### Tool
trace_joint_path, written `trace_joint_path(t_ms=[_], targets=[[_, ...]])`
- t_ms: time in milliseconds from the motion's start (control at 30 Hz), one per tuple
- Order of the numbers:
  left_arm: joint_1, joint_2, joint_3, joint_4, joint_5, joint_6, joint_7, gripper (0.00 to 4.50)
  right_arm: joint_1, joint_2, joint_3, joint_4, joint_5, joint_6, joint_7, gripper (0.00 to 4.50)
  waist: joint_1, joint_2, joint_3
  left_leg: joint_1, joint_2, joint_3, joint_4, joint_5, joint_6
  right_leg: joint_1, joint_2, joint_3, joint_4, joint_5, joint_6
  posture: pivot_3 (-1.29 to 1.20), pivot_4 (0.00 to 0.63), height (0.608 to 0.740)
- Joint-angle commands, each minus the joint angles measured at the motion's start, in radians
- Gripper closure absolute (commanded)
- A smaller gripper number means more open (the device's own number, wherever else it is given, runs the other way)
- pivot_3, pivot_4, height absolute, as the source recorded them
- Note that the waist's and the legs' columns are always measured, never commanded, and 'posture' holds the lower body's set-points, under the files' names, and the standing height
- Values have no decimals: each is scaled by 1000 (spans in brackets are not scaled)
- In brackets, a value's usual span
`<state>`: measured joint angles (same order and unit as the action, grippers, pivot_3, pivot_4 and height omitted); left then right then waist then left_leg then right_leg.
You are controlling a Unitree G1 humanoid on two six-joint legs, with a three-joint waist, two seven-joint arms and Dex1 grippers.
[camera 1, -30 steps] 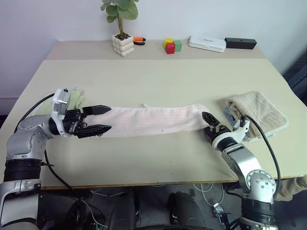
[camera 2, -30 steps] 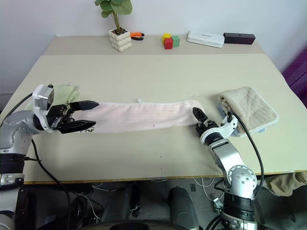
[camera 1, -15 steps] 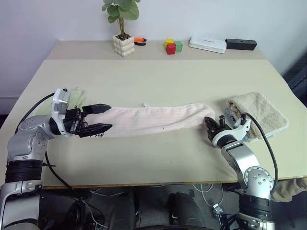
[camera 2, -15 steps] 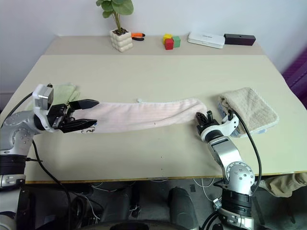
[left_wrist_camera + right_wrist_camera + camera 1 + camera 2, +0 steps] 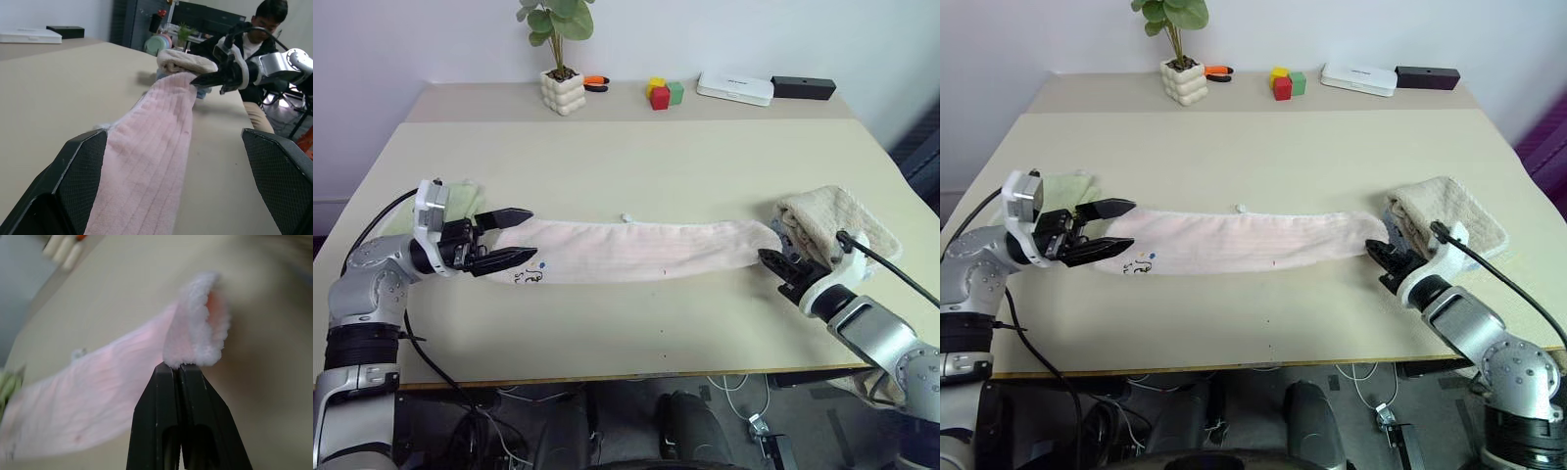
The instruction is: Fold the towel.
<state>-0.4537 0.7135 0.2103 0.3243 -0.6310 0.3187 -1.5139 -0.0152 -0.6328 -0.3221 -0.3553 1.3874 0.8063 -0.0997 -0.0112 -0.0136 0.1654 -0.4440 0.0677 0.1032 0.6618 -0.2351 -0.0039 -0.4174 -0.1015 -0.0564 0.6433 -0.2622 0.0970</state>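
**Right gripper pinches the towel's end**

Your right gripper (image 5: 773,260) has its fingers pressed together on the edge of the pink towel (image 5: 636,251), lifting that end just beside the beige towel (image 5: 847,223). The towel lies stretched in a long strip across the near table (image 5: 636,166). Your left gripper (image 5: 517,236) is spread wide, level, straddling the other end by the dark print (image 5: 530,275). Behind it sits a green towel (image 5: 462,200); farther back, a potted plant (image 5: 560,54) and coloured blocks (image 5: 664,93).
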Motion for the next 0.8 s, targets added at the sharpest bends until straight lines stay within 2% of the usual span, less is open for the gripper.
trace_joint_path(t_ms=[33,133,300,533,800], targets=[[-27,10,12,3,2,-17,-11,0,-74,-29,3,-62,-57,-13,63,4473,1,0,0,0,0,0,0,0,0,0,0,0,0,0,0,0,150,735],[-30,14,14,9,5,-19,-17,0,-146,-87,64,-93,-156,10,135,4473,1,0,0,0,0,0,1,0,0,0,0,0,0,0,0,0,150,735],[-20,26,18,-8,5,-15,-28,0,-299,-84,225,-145,-213,82,201,4473,0,0,0,-2,0,0,0,0,0,-2,0,0,0,0,0,0,150,735],[9,62,24,-11,12,-17,-48,0,-425,34,462,-59,-422,88,320,4473,0,0,0,-3,0,1,1,0,0,-3,0,0,1,0,0,0,150,735],[81,78,53,-90,-11,1,-13,0,-452,169,553,25,-573,95,389,4473,0,0,0,-6,0,2,1,0,0,-6,0,0,2,2,3,0,150,735]])
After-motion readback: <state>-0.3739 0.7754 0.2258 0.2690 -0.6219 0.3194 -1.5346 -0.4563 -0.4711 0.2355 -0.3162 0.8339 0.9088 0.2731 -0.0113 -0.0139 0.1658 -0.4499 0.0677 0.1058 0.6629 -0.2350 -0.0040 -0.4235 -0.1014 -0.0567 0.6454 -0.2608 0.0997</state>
